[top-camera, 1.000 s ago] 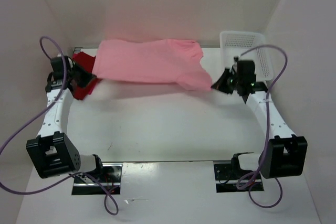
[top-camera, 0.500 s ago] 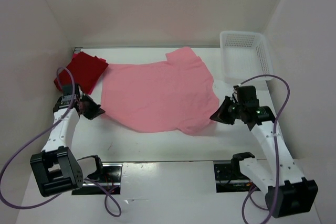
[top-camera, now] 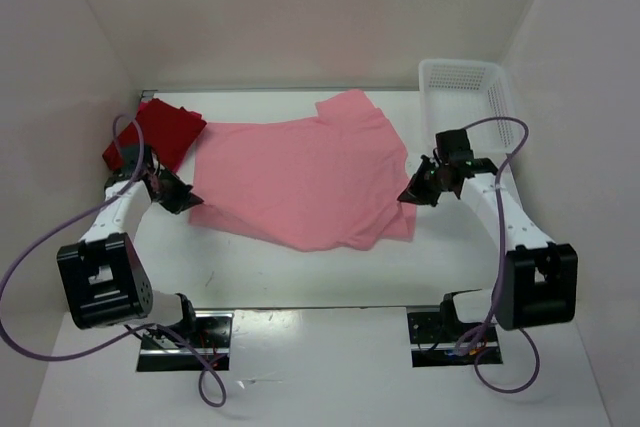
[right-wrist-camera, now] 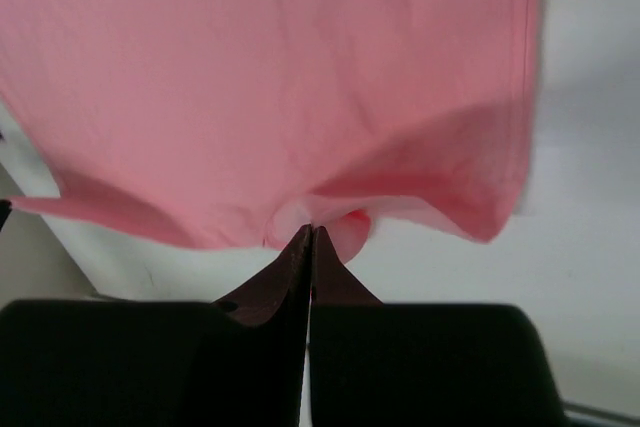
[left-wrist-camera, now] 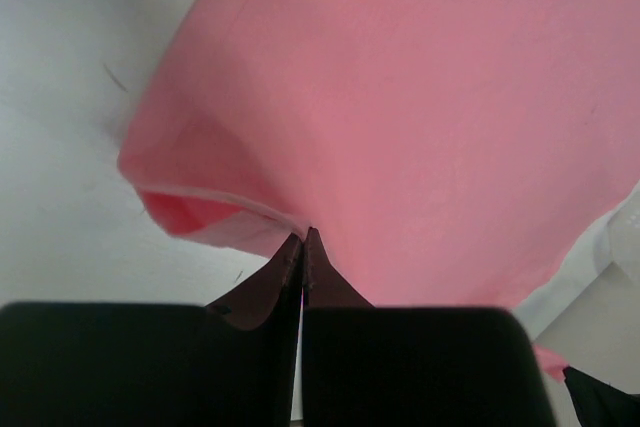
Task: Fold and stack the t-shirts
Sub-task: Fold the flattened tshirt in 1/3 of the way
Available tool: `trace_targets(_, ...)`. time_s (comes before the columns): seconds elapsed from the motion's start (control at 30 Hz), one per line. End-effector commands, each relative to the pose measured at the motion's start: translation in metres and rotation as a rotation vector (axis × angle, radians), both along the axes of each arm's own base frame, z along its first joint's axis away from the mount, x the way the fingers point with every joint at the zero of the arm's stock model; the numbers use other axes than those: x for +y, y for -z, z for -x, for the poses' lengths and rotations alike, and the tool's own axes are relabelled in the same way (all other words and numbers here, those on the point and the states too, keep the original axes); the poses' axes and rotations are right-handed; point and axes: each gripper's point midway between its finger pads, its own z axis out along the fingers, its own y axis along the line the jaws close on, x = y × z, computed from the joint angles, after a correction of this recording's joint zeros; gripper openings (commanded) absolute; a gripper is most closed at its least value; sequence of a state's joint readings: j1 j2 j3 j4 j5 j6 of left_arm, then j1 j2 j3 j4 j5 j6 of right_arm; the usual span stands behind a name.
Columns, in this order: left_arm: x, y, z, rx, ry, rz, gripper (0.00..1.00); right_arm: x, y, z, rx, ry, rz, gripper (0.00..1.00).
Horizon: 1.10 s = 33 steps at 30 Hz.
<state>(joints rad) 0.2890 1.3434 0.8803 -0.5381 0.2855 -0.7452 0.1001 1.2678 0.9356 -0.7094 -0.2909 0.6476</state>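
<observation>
Two robot arms hold a light pink t-shirt (top-camera: 300,177) spread flat across the middle of the white table (top-camera: 300,272); the left gripper (top-camera: 185,199) has its fingers pressed together on the shirt's left edge, and the right gripper (top-camera: 410,194) is pinched tight on the right edge, with cloth bunching at both sets of fingertips in the wrist views. A folded dark crimson t-shirt (top-camera: 160,132) lies in the far left corner, just beside the pink shirt's far left edge. A white mesh basket (top-camera: 465,77) sits in the far right corner, near the pink sleeve but apart from it. Bare tabletop runs in a broad strip between the shirt's near hem and the arm bases, while pale walls close in at left, right and far sides
</observation>
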Motion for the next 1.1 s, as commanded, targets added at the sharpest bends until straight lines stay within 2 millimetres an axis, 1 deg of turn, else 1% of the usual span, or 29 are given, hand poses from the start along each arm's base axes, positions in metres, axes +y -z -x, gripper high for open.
trace_targets(0.0,0.015,-0.011,-0.035,-0.074,-0.050,-0.009,0.00,-0.012,-0.029,-0.070,-0.203,0.023,0.049,0.00)
trace_targets(0.03,0.017,-0.011,-0.041,-0.084,-0.050,-0.012,0.00,-0.017,-0.036,-0.082,-0.229,0.032,0.062,0.00)
trace_targets(0.07,0.019,-0.002,-0.042,-0.062,-0.056,-0.016,0.00,-0.020,-0.029,-0.092,-0.220,0.033,0.070,0.00)
trace_targets(0.1,0.022,0.001,-0.045,-0.060,-0.069,-0.020,0.00,-0.020,-0.036,-0.103,-0.243,0.034,0.068,0.00)
trace_targets(0.13,0.023,0.001,-0.048,-0.058,-0.070,-0.020,0.00,-0.019,-0.036,-0.109,-0.243,0.034,0.068,0.00)
trace_targets(0.23,0.026,0.014,-0.054,-0.033,-0.083,-0.016,0.00,-0.025,-0.035,-0.133,-0.247,0.033,0.092,0.00)
trace_targets(0.27,0.027,0.009,-0.060,-0.053,-0.093,-0.015,0.00,-0.024,-0.036,-0.139,-0.250,0.033,0.092,0.00)
trace_targets(0.3,0.029,0.008,-0.065,-0.063,-0.093,-0.017,0.00,-0.025,-0.030,-0.146,-0.239,0.023,0.100,0.00)
trace_targets(0.33,0.029,0.008,-0.068,-0.060,-0.103,-0.010,0.00,-0.024,-0.039,-0.155,-0.264,0.024,0.098,0.00)
trace_targets(0.37,0.032,0.008,-0.070,-0.070,-0.108,-0.020,0.00,-0.029,-0.039,-0.161,-0.265,0.038,0.107,0.00)
trace_targets(0.4,0.033,0.006,-0.074,-0.075,-0.108,-0.022,0.00,-0.029,-0.038,-0.170,-0.265,0.039,0.107,0.00)
trace_targets(0.47,0.037,-0.003,-0.085,-0.103,-0.121,-0.032,0.00,-0.031,-0.035,-0.180,-0.265,0.037,0.120,0.00)
trace_targets(0.5,0.038,0.001,-0.087,-0.099,-0.121,-0.031,0.00,-0.030,-0.040,-0.188,-0.278,0.038,0.119,0.00)
trace_targets(0.53,0.039,0.001,-0.091,-0.096,-0.130,-0.023,0.00,-0.030,-0.029,-0.193,-0.257,0.036,0.120,0.00)
trace_targets(0.57,0.042,-0.001,-0.095,-0.117,-0.136,-0.037,0.00,-0.030,-0.032,-0.199,-0.267,0.037,0.120,0.00)
trace_targets(0.6,0.043,0.003,-0.097,-0.113,-0.137,-0.037,0.00,-0.030,-0.030,-0.202,-0.267,0.030,0.125,0.00)
trace_targets(0.63,0.043,0.005,-0.100,-0.113,-0.146,-0.030,0.00,-0.030,-0.021,-0.208,-0.255,0.029,0.126,0.00)
trace_targets(0.67,0.044,0.002,-0.104,-0.134,-0.156,-0.028,0.00,-0.030,-0.017,-0.211,-0.249,0.028,0.126,0.00)
trace_targets(0.7,0.047,0.005,-0.107,-0.137,-0.161,-0.036,0.00,-0.031,-0.018,-0.217,-0.255,0.034,0.133,0.00)
trace_targets(0.73,0.047,0.003,-0.110,-0.149,-0.171,-0.032,0.00,-0.031,-0.006,-0.220,-0.232,0.032,0.134,0.00)
trace_targets(0.8,0.047,0.019,-0.110,-0.121,-0.171,-0.025,0.01,-0.031,0.001,-0.224,-0.221,0.032,0.135,0.00)
trace_targets(0.83,0.048,0.021,-0.113,-0.115,-0.179,-0.019,0.02,-0.033,0.005,-0.230,-0.223,0.039,0.145,0.00)
trace_targets(0.87,0.048,0.025,-0.112,-0.105,-0.179,-0.017,0.05,-0.033,0.002,-0.232,-0.232,0.039,0.144,0.01)
trace_targets(0.9,0.051,0.027,-0.112,-0.096,-0.188,-0.015,0.09,-0.030,0.001,-0.234,-0.235,0.030,0.130,0.05)
trace_targets(0.93,0.049,0.026,-0.112,-0.098,-0.180,-0.004,0.14,-0.023,-0.007,-0.235,-0.260,0.015,0.118,0.11)
trace_targets(0.97,0.053,0.018,-0.112,-0.119,-0.187,-0.002,0.26,-0.023,-0.015,-0.237,-0.283,0.017,0.117,0.21)
trace_targets(1.0,0.053,-0.001,-0.114,-0.165,-0.186,-0.012,0.33,-0.019,-0.025,-0.236,-0.305,0.014,0.125,0.24)
trace_targets(1.03,0.057,-0.008,-0.111,-0.184,-0.185,-0.025,0.38,-0.021,-0.035,-0.236,-0.331,0.022,0.131,0.28)
trace_targets(1.07,0.058,-0.016,-0.108,-0.197,-0.193,-0.039,0.42,-0.021,-0.053,-0.228,-0.364,0.024,0.128,0.35)
